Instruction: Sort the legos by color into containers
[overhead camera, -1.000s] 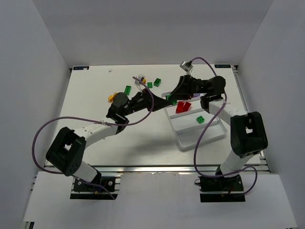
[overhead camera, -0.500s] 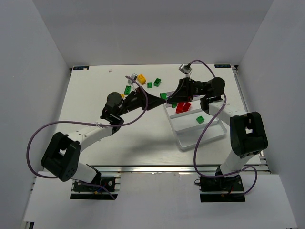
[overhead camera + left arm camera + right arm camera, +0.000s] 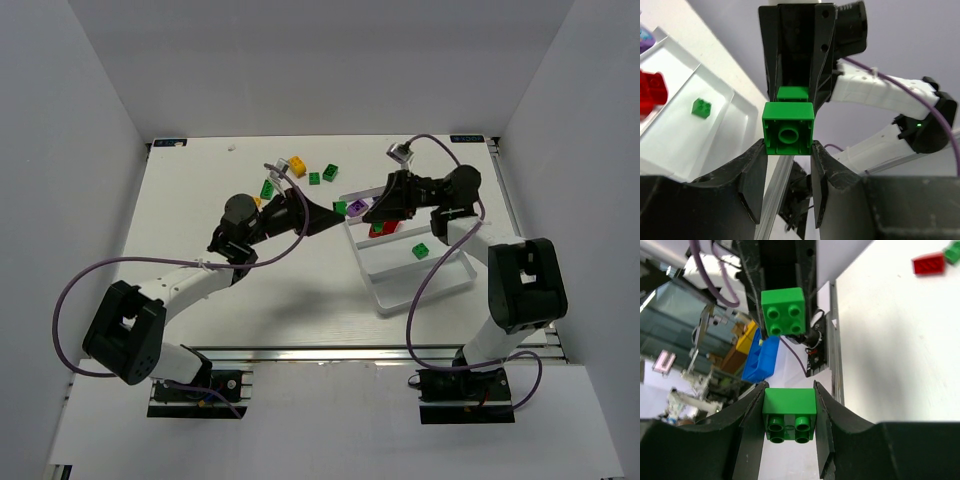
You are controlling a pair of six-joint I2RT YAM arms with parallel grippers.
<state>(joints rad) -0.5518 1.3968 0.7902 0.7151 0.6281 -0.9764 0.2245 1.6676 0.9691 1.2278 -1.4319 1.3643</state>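
The left fingers (image 3: 752, 175) are closed on a green brick (image 3: 788, 135), pinching it by two opposite sides. Its hollow underside faces the left wrist camera and its four studs point away, toward the other arm. The right fingers (image 3: 752, 422) are likewise clamped on a second green brick (image 3: 789, 415), also held by two opposite sides. Both pairs are open only as wide as the brick between them.

Seen from above, the two arms meet nose to nose at the far left corner of the white tray (image 3: 412, 282). The left arm's brick hangs just outside that corner and the right arm's brick is just over the tray's far end. The wrist views show a gap between the two held bricks, so they face each other without touching.

Inside the tray, a purple brick (image 3: 357, 207) lies in the compartment at its far side. Red bricks (image 3: 382, 228) lie in the next compartment. A small green brick (image 3: 421, 251) lies alone in the one after that.

On the surface (image 3: 190, 200) to the left of the tray, well apart from it, lie loose bricks: a yellow brick (image 3: 296, 165), a green one (image 3: 267, 188) and a green pair (image 3: 322, 175).
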